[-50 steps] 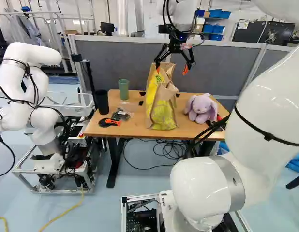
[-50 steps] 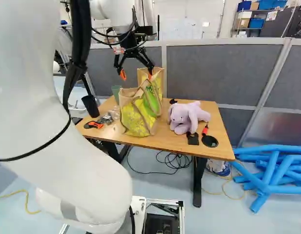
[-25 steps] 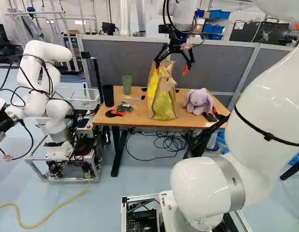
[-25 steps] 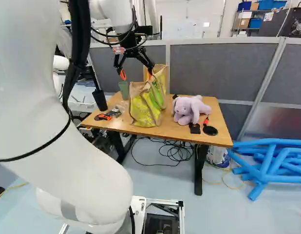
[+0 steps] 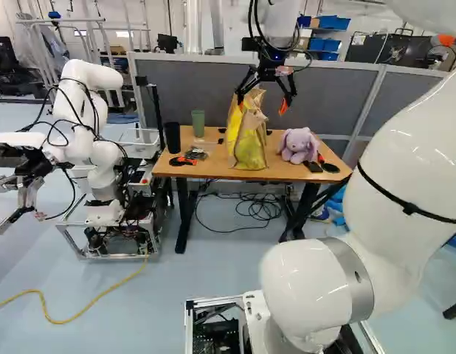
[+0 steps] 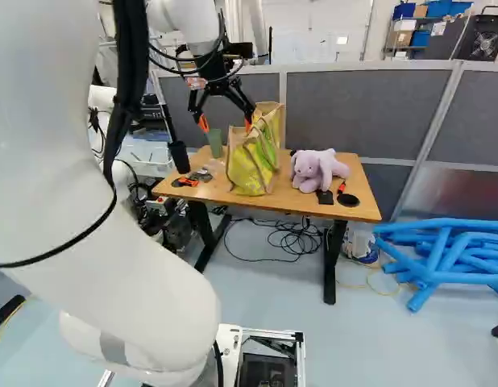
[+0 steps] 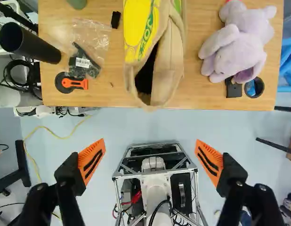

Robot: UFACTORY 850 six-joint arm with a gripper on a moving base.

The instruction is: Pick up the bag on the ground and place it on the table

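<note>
The yellow-and-brown bag (image 5: 248,147) stands upright on the table (image 5: 213,172), between the stuffed purple rabbit (image 5: 298,145) and the two cups – one green (image 5: 198,123), one black (image 5: 173,138). Over the floor in front of the table hangs the pincer (image 5: 262,106), its two fingers spread wide; in the wrist view the bag lies ahead of them – its top gaping, an orange-handled tool (image 7: 75,83) lying near the black cup.

The fingers of my gripper (image 5: 263,105) stand wide apart, a metal-framed base (image 7: 196,200) showing between them. Ahead, a yellow-and-tan bag (image 7: 173,70) sits on a wooden table (image 7: 108,98), its mouth gaping. One side holds a lavender plush toy (image 7: 242,44); the other, a black cup (image 7: 35,47), a clear packet (image 7: 91,35) and an orange-and-black tool (image 7: 76,83).
</note>
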